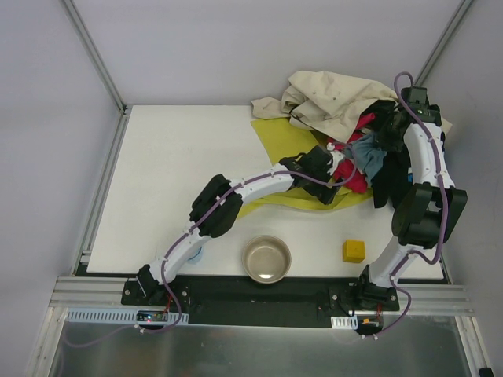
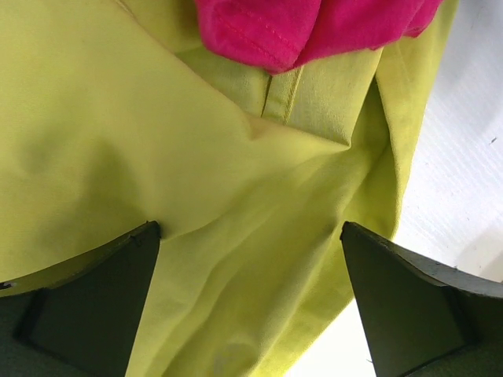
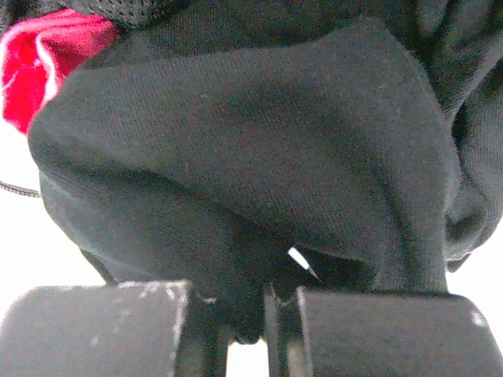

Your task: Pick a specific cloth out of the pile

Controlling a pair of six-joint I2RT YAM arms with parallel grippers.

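The yellow-green cloth (image 1: 281, 140) lies flat under the pile, its front edge showing near the left gripper. It fills the left wrist view (image 2: 157, 141). My left gripper (image 1: 328, 187) is open just above it (image 2: 250, 229), the fingers (image 2: 102, 302) straddling a fold, with the magenta cloth (image 2: 314, 27) right ahead. The pile has a big beige cloth (image 1: 338, 96), a blue-grey piece (image 1: 368, 154) and the magenta piece (image 1: 354, 179). My right gripper (image 1: 391, 126) is shut (image 3: 263, 310) on a black cloth (image 3: 251, 157), which hangs lifted (image 1: 388, 177).
A metal bowl (image 1: 266, 259) stands at the table's near edge, with a yellow cube (image 1: 354, 251) to its right. A small blue object (image 1: 200, 254) peeks from under the left arm. Frame posts rise at the back corners.
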